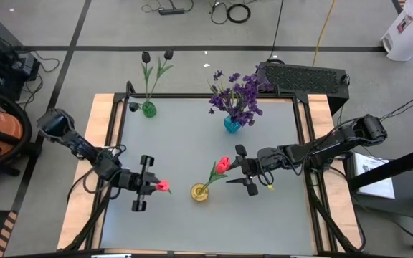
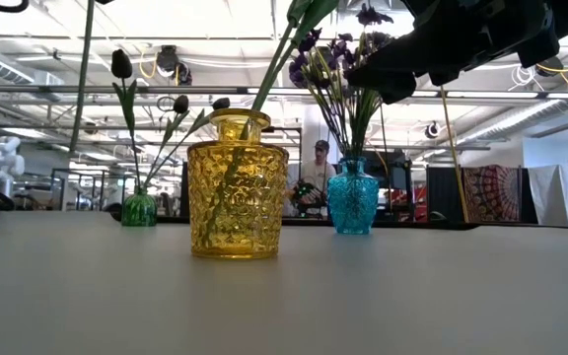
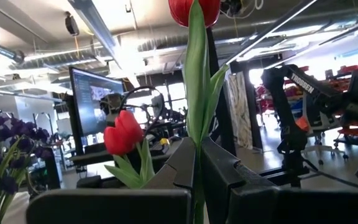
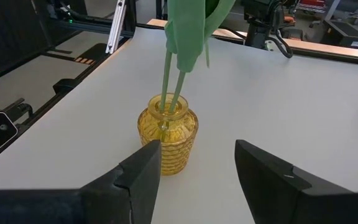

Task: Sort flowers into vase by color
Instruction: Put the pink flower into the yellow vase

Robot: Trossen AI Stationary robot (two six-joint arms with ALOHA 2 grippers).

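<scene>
On the left half of the grey worktop, toward its front edge, the left gripper pinches the thin green stem of a red tulip bud, its bloom pointing toward the middle. At the back left corner stands a small green glass vase holding near-black tulip buds. Just right of the held bloom, near the front edge at centre, a ribbed yellow glass vase carries a red-pink tulip leaning rightward. At the back edge, right of centre, a blue glass vase holds purple clustered blooms. Beside the yellow vase, the right gripper hovers with fingers spread, holding nothing.
</scene>
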